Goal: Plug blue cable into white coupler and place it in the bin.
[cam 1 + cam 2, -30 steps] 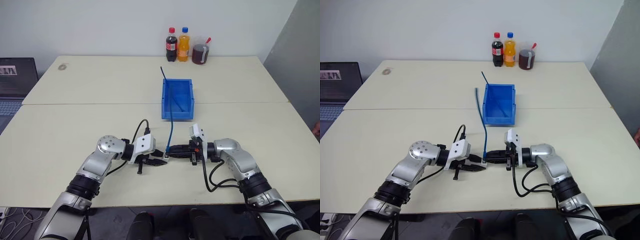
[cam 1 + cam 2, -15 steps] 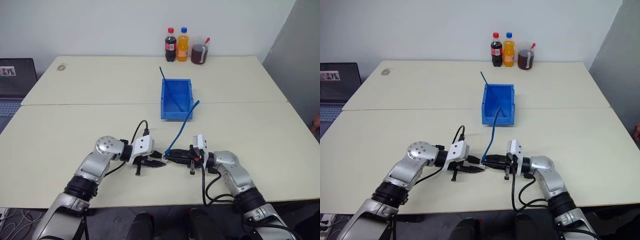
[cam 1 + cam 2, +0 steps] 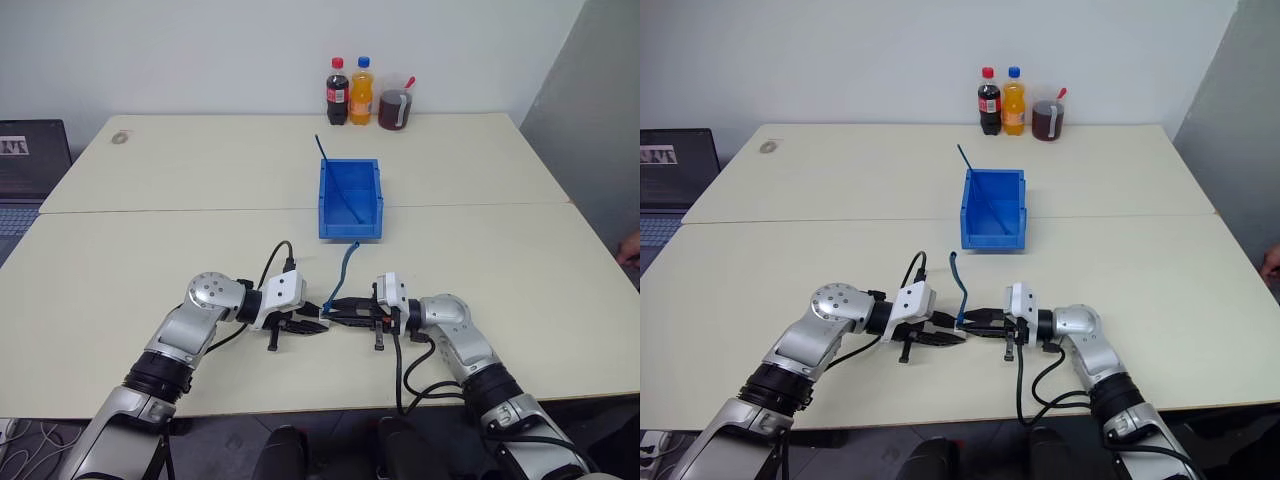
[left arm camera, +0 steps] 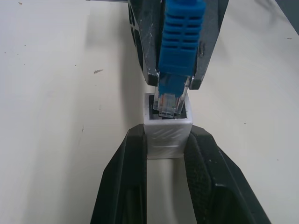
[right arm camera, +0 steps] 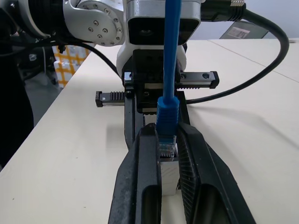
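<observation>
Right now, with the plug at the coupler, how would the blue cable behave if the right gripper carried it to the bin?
Probably floppy: the blue cable bends in a loose arc above the right gripper. Likely light, being thin. Its free end may trail and snag the bin rim.

Bin (image 3: 351, 199) mid-table, bottles (image 3: 349, 91) behind, laptop (image 3: 28, 160) far left

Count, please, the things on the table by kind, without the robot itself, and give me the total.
Bottles: 2, cola and orange soda
Jug of dark drink: 1
Bins: 1, the bin
Cables: 2, the blue cable, darker cable in bin
Couplers: 1, the white coupler
Laptops: 1, laptop
Total: 8
</observation>
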Robot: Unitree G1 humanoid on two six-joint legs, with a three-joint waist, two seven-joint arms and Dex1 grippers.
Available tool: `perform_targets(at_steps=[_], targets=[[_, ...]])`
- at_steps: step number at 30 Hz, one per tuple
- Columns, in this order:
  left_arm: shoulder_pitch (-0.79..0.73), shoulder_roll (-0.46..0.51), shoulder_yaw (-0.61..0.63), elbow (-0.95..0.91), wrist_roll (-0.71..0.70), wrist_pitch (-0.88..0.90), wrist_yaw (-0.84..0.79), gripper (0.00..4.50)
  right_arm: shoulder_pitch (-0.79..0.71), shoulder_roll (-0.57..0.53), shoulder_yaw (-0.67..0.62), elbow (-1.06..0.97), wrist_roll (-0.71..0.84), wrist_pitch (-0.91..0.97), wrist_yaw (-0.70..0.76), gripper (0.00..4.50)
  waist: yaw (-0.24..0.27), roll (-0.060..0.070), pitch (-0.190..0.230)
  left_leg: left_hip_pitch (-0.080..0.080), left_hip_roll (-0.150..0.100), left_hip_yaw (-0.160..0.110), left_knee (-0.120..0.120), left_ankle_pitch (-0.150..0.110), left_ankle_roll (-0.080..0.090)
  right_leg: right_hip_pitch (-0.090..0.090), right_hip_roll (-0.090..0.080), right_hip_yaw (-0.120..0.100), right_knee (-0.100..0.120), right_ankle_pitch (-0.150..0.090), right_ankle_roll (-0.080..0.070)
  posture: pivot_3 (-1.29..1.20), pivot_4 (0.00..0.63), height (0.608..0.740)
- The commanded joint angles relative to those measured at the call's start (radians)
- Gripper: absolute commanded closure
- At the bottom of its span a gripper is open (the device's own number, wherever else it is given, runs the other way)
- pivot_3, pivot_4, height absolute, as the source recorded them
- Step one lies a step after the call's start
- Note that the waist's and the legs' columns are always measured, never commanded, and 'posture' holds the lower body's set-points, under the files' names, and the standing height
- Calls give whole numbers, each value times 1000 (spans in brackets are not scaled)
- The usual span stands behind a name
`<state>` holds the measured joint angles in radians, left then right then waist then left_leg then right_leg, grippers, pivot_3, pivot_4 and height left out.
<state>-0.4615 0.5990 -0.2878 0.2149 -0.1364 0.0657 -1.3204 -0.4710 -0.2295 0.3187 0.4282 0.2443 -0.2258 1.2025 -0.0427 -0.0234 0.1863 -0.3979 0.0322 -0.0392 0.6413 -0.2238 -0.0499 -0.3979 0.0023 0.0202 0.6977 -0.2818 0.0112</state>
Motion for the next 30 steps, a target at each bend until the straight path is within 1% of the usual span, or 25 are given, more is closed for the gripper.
perform_targets(at_steps=[1, 4, 9, 13, 15, 18, 23, 28, 30], targets=[[-8, -8, 20, -73, -38, -16, -12, 3722, -7, -35, 43, 99, -91, 93, -1, 4256, 0, 0, 0, 0, 0, 0, 0, 0, 0, 0, 0, 0, 0, 0, 0, 0, 150, 740], [-7, -11, 19, -70, -36, -19, -10, 3722, -33, -39, 40, 93, -71, 144, 10, 4256, -1, 0, 0, 2, 0, 0, 0, 0, 0, 2, 0, 0, 0, 0, 0, 0, 150, 740], [-10, -20, 16, -68, -34, -21, -1, 3722, -53, -62, 61, 98, -87, 153, 57, 4256, -1, 0, 0, 2, 0, -1, 0, 0, 0, 3, 0, -1, 0, 0, 0, 0, 150, 740], [-6, -19, 21, -67, -34, -25, -1, 3722, -76, -79, 70, 106, -78, 197, 101, 4256, 3, 0, 0, 2, 0, 0, 0, 0, 0, 3, -1, -1, -1, 0, 0, 0, 150, 740], [-4, -19, 22, -67, -33, -26, -1, 3722, -87, -95, 87, 121, -100, 168, 128, 4256, 5, 0, 0, 1, -1, 0, 0, 0, 0, 3, -1, -1, -1, 0, -1, 0, 150, 740], [-3, -22, 23, -68, -33, -26, 2, 3722, -105, -91, 88, 146, -109, 139, 131, 4256, 7, 0, 0, 1, -1, 0, 0, 0, 0, 3, -1, -1, -2, 0, -1, 0, 150, 740], [-2, -25, 23, -71, -32, -25, 9, 3722, -111, -45, 57, 177, -90, 163, 73, 4256, 8, 0, 0, 1, -1, 0, 0, 0, 0, 3, -1, -1, -2, 0, -1, 0, 150, 740], [3, -18, 31, -78, -28, -32, 31, 3722, -80, -33, 25, 142, -74, 198, 42, 4256, 7, 0, 0, 4, 0, -1, 0, 0, 0, 5, -1, -1, -1, -1, 1, 0, 150, 740], [-3, -23, 51, -79, -39, -21, 52, 3024, -73, -33, 3, 107, -60, 230, 22, 4256, 7, 0, 0, 6, 0, -1, -1, 0, 0, 8, -1, -1, -2, -1, 0, 0, 150, 740]])
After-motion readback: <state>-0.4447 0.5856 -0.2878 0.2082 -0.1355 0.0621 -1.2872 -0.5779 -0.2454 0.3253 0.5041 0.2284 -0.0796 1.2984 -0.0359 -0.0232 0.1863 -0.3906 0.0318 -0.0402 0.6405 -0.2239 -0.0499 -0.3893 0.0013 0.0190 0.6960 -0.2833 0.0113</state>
